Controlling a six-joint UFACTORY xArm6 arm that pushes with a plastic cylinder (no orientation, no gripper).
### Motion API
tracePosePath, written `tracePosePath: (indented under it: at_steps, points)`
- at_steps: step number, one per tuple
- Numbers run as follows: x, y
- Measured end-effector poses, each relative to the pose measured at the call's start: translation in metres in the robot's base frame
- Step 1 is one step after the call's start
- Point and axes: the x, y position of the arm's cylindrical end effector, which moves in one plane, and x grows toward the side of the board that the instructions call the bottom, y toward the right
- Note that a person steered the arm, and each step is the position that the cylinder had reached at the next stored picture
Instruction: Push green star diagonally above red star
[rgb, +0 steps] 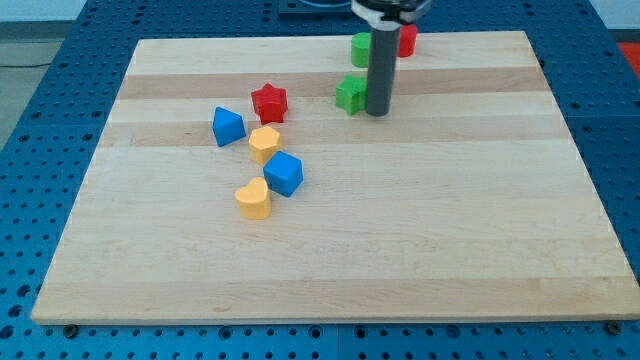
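The green star (350, 93) lies on the wooden board (400, 250) in the upper middle. The red star (268, 102) lies to its left, slightly lower. My tip (377, 112) stands right against the green star's right side, touching or almost touching it. The dark rod rises from there toward the view's top.
A second green block (360, 48) and a red block (406, 40) sit near the board's top edge, partly hidden behind the rod. A blue block (228, 126), a yellow block (264, 143), another blue block (283, 173) and a yellow heart (254, 198) cluster left of centre.
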Motion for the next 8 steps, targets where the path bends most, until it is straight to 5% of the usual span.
tracePosePath:
  at_steps: [2,4,8]
  points:
    - [-0.032,-0.03]
    - [-0.044,0.011]
    - [-0.063,-0.037]
